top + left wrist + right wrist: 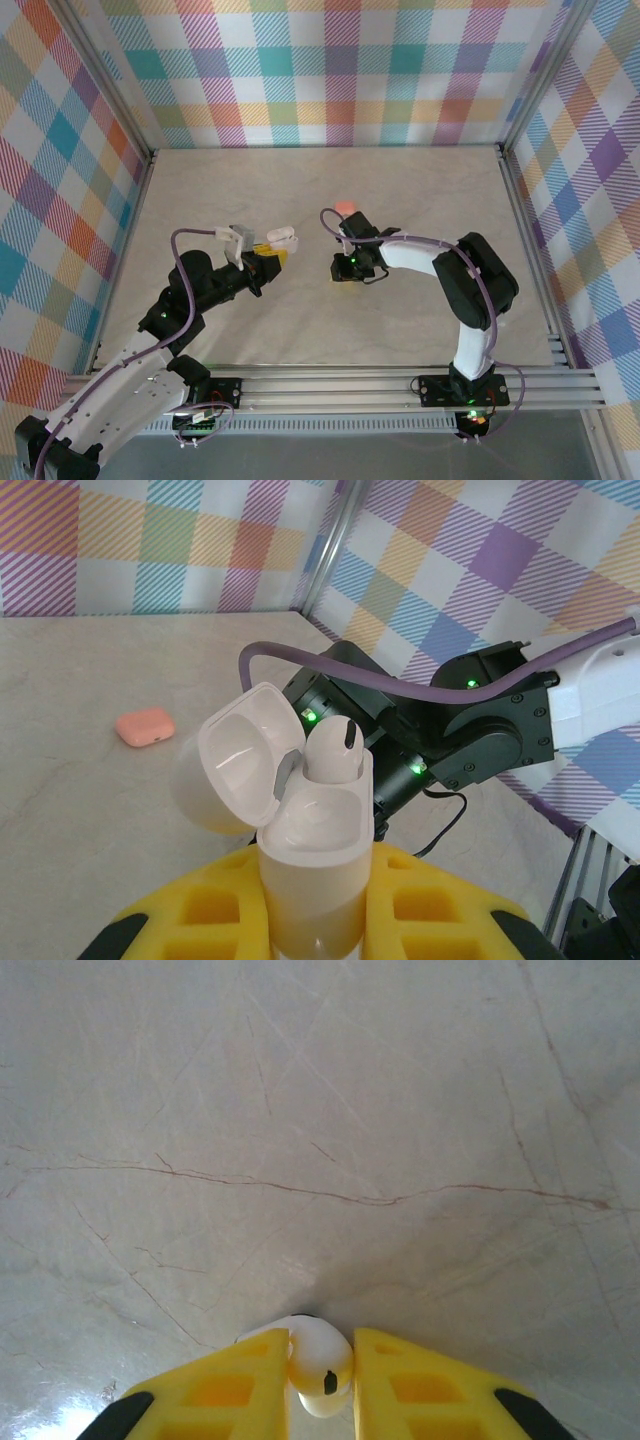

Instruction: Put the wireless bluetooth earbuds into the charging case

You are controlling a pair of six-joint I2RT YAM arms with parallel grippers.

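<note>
The right claw (320, 1372) is clamped on a loose white earbud (318, 1356), pinched at the very tips of its yellow fingers (230, 1385). The bare marble-patterned table (320, 1110) spreads out ahead of it.

Opposite, the left claw (315, 925) is closed around the lower body of a white charging case (315, 840) and holds it upright. The lid (235, 770) is flipped open to that claw's left, and a seated white earbud (332, 750) stands in the case just above the grip. Straight ahead of the left claw, beyond the case, looms the right arm (480, 720). Farther off to the left, a salmon-pink case (145, 726) lies shut on the table.

The step in hand appears to be delivery of the white pair's second bud, with one already in the case and the other gripped but not yet at its mouth. The next move calls for bringing the right claw over the open case and turning the bud stem-down over the free socket beside its twin. It should then be lowered and let go only once it seats, while the left claw holds the case steady. Gripped so near the tips, the tiny bud could twist on contact.
</note>
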